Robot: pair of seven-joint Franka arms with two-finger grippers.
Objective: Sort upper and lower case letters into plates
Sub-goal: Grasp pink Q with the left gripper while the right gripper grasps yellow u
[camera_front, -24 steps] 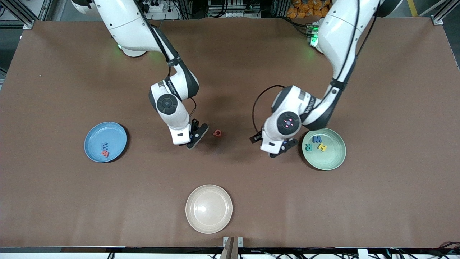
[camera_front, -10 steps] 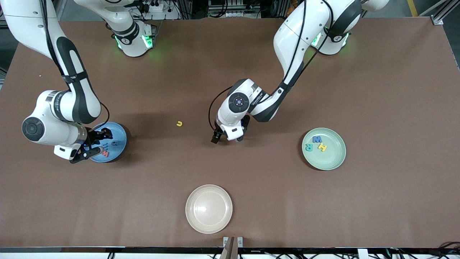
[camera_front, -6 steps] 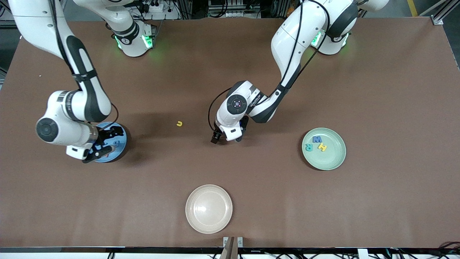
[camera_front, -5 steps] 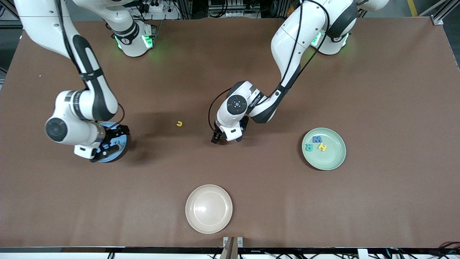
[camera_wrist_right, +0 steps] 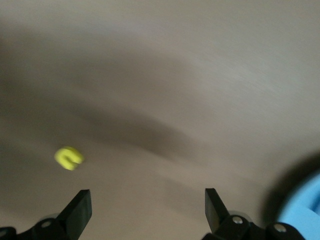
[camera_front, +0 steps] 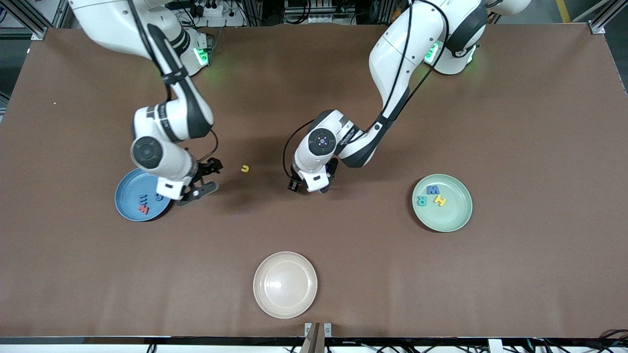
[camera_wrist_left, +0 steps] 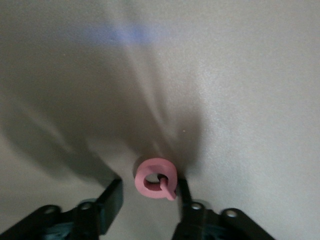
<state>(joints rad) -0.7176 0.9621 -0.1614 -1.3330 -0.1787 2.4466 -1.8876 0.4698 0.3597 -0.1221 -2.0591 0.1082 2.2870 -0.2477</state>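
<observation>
Our right claw (camera_front: 205, 177) has left the blue plate (camera_front: 128, 206), spread over bare tabletop (camera_front: 343, 255); our left claw (camera_wrist_left: 148, 197) partly closed around the pink letter (camera_wrist_left: 156, 178).

Occlusions, cut-offs and blur at this moment

In the front view the left gripper (camera_front: 314, 188) is hidden under its own wrist, and the pink letter (camera_wrist_left: 156, 178) seen between its fingers in the left wrist view is not seen from the front. In the left wrist view both fingers are cut off by the frame edge. The right wrist view is blurred: the yellow letter (camera_wrist_right: 69, 158) is smeared to a blob of unreadable shape, and only a corner of the blue plate (camera_wrist_right: 305, 210) is shown. The blue plate's rim is partly covered by the right gripper (camera_front: 202, 179) in the front view; the third letter there cannot be read.
</observation>
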